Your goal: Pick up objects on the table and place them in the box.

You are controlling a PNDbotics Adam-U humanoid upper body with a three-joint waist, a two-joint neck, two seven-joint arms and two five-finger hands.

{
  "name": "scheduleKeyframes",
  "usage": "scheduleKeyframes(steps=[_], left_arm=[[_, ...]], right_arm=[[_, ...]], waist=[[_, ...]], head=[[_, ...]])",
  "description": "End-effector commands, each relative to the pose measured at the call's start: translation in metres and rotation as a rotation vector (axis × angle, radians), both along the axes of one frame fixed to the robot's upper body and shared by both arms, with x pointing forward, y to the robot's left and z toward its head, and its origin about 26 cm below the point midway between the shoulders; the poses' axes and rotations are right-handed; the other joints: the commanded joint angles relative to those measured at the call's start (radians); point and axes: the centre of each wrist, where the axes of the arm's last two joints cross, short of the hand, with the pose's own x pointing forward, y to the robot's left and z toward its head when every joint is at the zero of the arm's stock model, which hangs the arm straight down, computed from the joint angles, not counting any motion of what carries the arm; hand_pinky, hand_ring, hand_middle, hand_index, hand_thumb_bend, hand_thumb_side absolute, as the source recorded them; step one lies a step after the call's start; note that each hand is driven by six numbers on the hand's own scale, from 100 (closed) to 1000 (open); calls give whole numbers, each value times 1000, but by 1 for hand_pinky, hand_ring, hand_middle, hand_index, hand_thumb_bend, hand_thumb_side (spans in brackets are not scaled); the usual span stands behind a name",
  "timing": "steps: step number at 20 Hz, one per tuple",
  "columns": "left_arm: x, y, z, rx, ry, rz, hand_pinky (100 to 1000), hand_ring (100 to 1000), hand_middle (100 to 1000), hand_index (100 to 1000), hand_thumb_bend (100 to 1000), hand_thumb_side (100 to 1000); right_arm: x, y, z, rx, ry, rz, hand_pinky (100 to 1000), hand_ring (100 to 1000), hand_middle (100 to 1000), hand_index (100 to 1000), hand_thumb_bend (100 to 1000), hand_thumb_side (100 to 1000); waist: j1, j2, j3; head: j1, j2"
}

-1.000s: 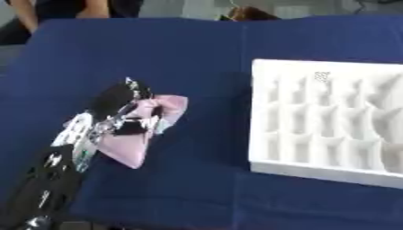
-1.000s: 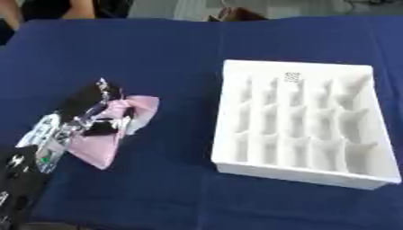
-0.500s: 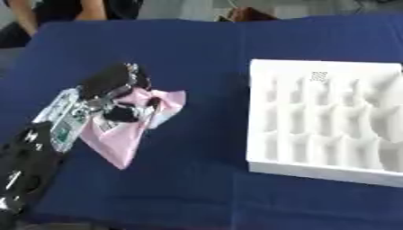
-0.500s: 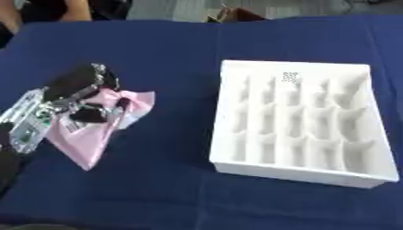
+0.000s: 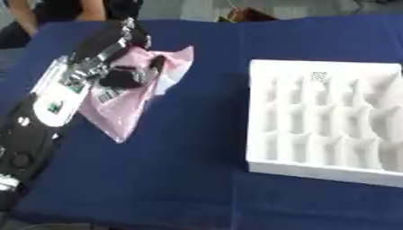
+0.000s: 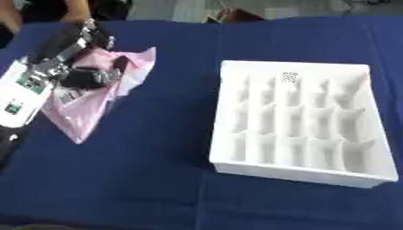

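Since a second ago the left hand (image 5: 118, 58) has lifted with the crumpled pink plastic bag (image 5: 130, 101), which now hangs from it above the dark blue tablecloth (image 5: 173, 170), lower tip dangling free, further up the view than before. Fingers are curled round the bag's upper part, bunching the film; what's inside is hard to make out, just a small barcode-like label (image 5: 110, 94) showing through. The black forearm covers the bag's left edge and runs off the lower-left corner. Right hand shows in neither view. White moulded tray with rows of small compartments (image 6: 228, 148) sits flat on the cloth to the right, well apart from the bag. Its pockets look unfilled; only a small speckled mark (image 6: 289, 77) is visible near the far rim, can't tell what it is. In the left eye view the tray's right side is cut off; the right eye view shows it whole. Open blue cloth lies between bag and tray and along the near edge.
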Motion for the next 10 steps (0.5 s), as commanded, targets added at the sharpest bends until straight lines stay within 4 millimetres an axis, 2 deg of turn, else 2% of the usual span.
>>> scheduleKeyframes(steps=[1,10], left_arm=[[-1,-1,19,-30,-34,-14,100,100,100,100,100,342],[-1,-4,25,-51,-31,-33,100,100,100,100,100,345]], right_arm=[[-3,-2,8,-28,-20,-3,504,641,770,942,100,828],[-3,-1,8,-28,-20,-3,504,640,770,942,100,828]], waist=[[-3,-18,1],[-3,-19,0]], head=[[-12,-1],[-11,-1]])
